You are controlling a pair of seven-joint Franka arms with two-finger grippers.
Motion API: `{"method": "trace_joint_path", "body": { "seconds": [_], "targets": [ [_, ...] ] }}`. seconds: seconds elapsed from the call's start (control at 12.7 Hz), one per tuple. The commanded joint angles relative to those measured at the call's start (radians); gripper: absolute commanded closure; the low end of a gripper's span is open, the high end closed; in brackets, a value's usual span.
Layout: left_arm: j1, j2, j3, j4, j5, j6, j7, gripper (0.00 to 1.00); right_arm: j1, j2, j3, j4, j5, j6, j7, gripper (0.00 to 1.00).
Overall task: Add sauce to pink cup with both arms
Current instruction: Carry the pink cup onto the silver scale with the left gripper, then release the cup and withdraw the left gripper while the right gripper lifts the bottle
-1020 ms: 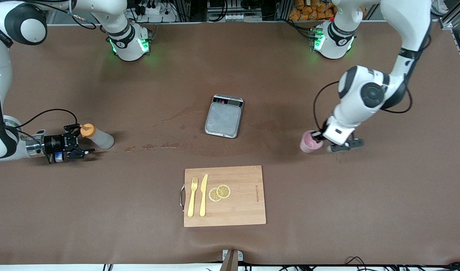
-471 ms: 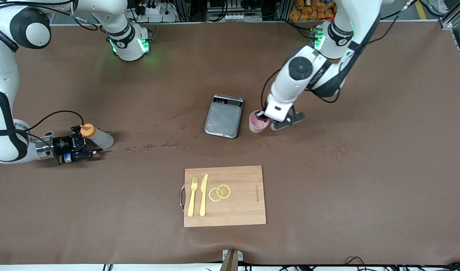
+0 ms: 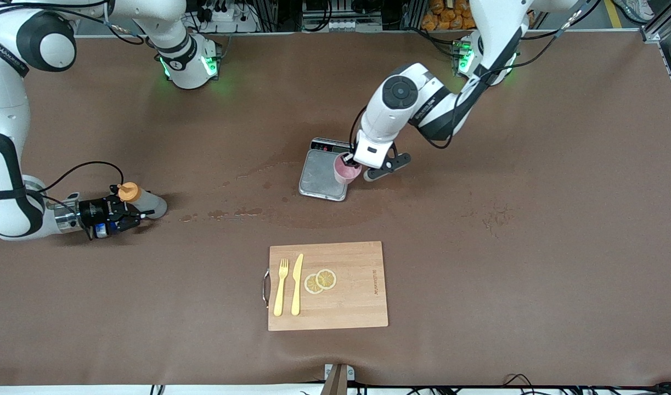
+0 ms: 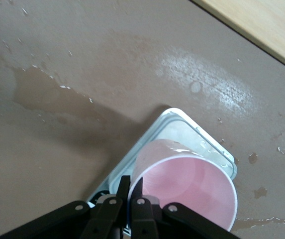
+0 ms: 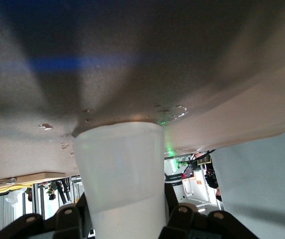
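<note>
Your left gripper [image 3: 353,162] pinches the pink cup [image 3: 346,170] by its rim, holding it over the kitchen scale [image 3: 325,175] mid-table. Your right gripper [image 3: 128,211], toward the right arm's end, has its fingers round the sauce bottle [image 3: 142,199], which stands on the table (firmness of grip unclear). Step in hand: positioning cup and grasping sauce. Next, prob. set the cup down, then lift and tip the bottle over it.

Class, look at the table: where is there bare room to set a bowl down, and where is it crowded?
Bare patches: the brown table between the cutting board and the left arm's end, and the stretch between the board and the sauce bottle. Crowded: the scale, where the left tool holds the pink cup, and around the right tool at the bottle.
</note>
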Motion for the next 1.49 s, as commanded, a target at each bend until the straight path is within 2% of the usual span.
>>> {"method": "trace_joint_path", "body": {
  "seconds": [0.0,0.16,0.55,0.86,1.1,1.18,1.26,1.41],
  "targets": [
    [-0.047,0.080,0.013,0.096,0.127,-0.019,-0.160,1.00,-0.012,0.009,0.003,0.020,0.019,-0.025,0.012,0.65],
    [-0.088,0.123,0.016,0.127,0.181,-0.019,-0.234,1.00,-0.012,0.007,0.003,0.023,0.019,-0.037,0.012,0.65],
    [-0.114,0.137,0.018,0.130,0.213,-0.019,-0.265,1.00,-0.009,0.003,0.003,0.062,0.020,-0.092,0.025,0.64],
    [-0.128,0.164,0.018,0.138,0.311,-0.018,-0.334,1.00,0.026,-0.035,0.005,0.129,0.011,-0.151,0.169,0.61],
    [-0.147,0.203,0.020,0.183,0.313,-0.018,-0.366,1.00,0.060,-0.048,0.003,0.160,0.002,-0.185,0.226,0.59],
    [-0.145,0.203,0.020,0.183,0.314,-0.019,-0.365,0.61,0.074,-0.061,0.005,0.168,-0.009,-0.188,0.266,0.59],
    [-0.144,0.200,0.023,0.181,0.316,-0.019,-0.363,0.01,0.095,-0.077,0.003,0.169,-0.033,-0.188,0.289,0.59],
    [-0.133,0.186,0.023,0.180,0.324,-0.022,-0.360,0.00,0.148,-0.112,0.003,0.181,-0.082,-0.189,0.359,0.59]
  ]
}}
